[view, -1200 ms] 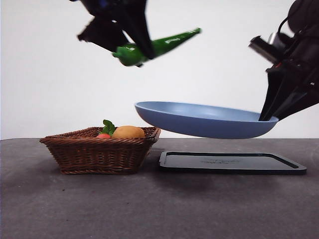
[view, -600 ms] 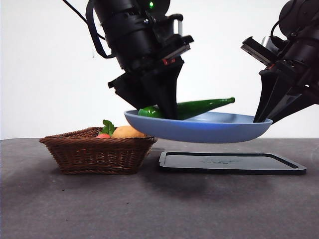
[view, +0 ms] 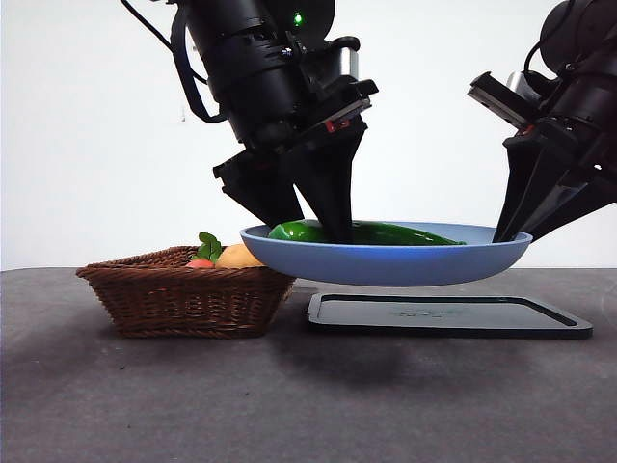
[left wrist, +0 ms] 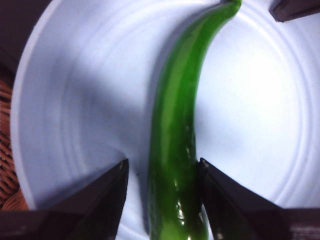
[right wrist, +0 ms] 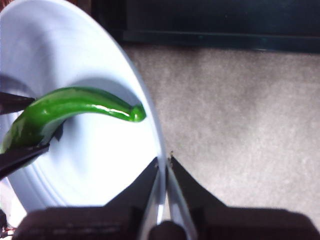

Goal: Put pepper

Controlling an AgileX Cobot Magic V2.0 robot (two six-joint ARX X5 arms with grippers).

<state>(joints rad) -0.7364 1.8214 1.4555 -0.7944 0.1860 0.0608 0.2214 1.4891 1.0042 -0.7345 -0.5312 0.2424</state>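
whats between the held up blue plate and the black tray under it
Nothing: in the front view only open air separates the blue plate from the black tray.

Place: a robot lab or test bench.
Backdrop: plain white wall (view: 87, 145), bare of any furnishing.
Surface: dark grey table (view: 289, 395) with staged props — wicker basket (view: 188, 294), black tray (view: 448, 315).
Equipment: black robot arms, cabling, a green indicator light (view: 298, 18).

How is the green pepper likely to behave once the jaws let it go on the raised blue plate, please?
The pepper looks glossy, so it is probably slippery. Its rounded, curved body may rock or roll on the smooth blue plate, which the right gripper holds by the rim above the table. It seems stiff, keeping its shape between the left gripper jaws.
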